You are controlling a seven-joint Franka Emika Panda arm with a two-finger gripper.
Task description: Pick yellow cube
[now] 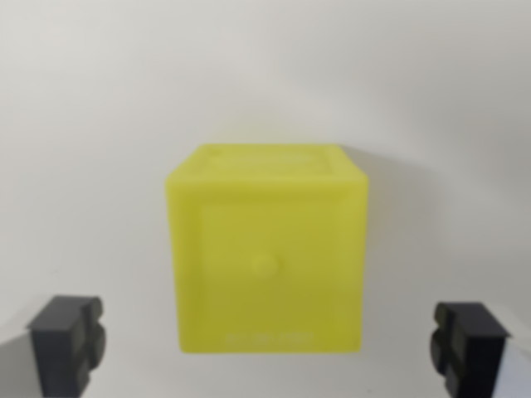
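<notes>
Yellow cube (267, 257) resting on the pale surface (91, 141), a little right of nothing and close to the middle of the wrist view, slightly blurred. Front face toward the camera, with a recessed square panel and a small round bump at its centre; top face visible as a narrow band along the upper edge. Left vertical edge and right vertical edge both sharp against the white behind, bottom edge meeting the surface with only a faint shadow.

End effector (267, 348) spread wide, released, grasping nothing. Two dark fingertips at the lower corners: one at the wrist view's left (68, 342), the other at the wrist view's right (469, 348). Clear bands of bare surface between each fingertip and the nearest cube edge, so no contact on either side. Cube sitting between the two fingertips, its lower edge well below their tops.

Open white room all around the cube: above, to the left, to the right. No other objects near its edges. Faint grey shading in the bottom corners next to the fingertips.
</notes>
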